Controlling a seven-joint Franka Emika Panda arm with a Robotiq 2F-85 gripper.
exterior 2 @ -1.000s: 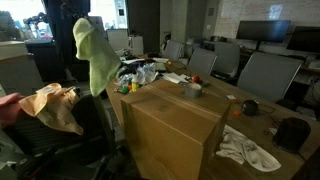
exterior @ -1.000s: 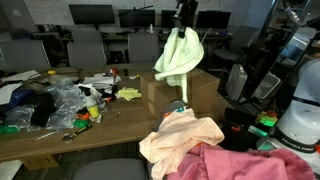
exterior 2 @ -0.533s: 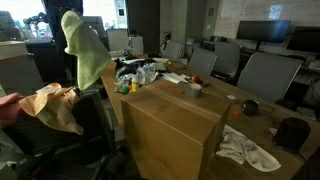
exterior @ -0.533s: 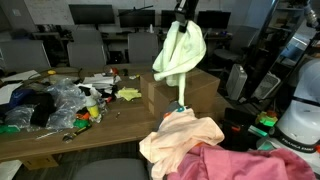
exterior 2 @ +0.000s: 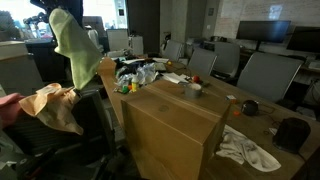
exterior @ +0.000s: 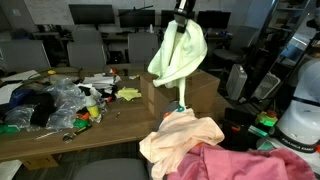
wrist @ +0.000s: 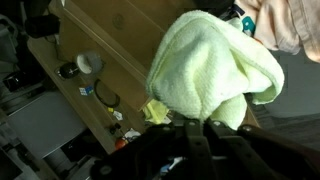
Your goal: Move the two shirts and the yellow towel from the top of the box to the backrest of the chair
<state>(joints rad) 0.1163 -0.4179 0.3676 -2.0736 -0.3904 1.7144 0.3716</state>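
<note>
One cloth hangs from my claw (exterior: 181,24): the yellow towel (exterior: 180,55), gripped by its top and dangling in a loose fold beside the box (exterior: 205,92). Compared with a second ago it has lifted a little and spread wider. In an exterior view the towel (exterior 2: 74,45) has also drifted up and farther from the box, toward the upper corner of the picture. The box itself has not shifted, and neither has anything beside it.

My arm comes in from above with the wrist pointing down and the fingers clamped tight on the cloth. In the wrist view the towel (wrist: 210,70) bulges just ahead of my claw (wrist: 195,148), and the bare brown top of the box (wrist: 110,45) lies beyond it.

Both shirts are already off the box. The peach shirt (exterior: 182,135) is draped in front of the box, and the pink shirt (exterior: 245,163) touches it and is cut off by the lower edge. The chair (exterior 2: 85,135) beside the box is dark and mostly covered where the peach shirt (exterior 2: 55,105) lies over it.

My fingertips are buried in the towel in every view. The wrist view shows the fingers clearly as dark jaws.
</note>
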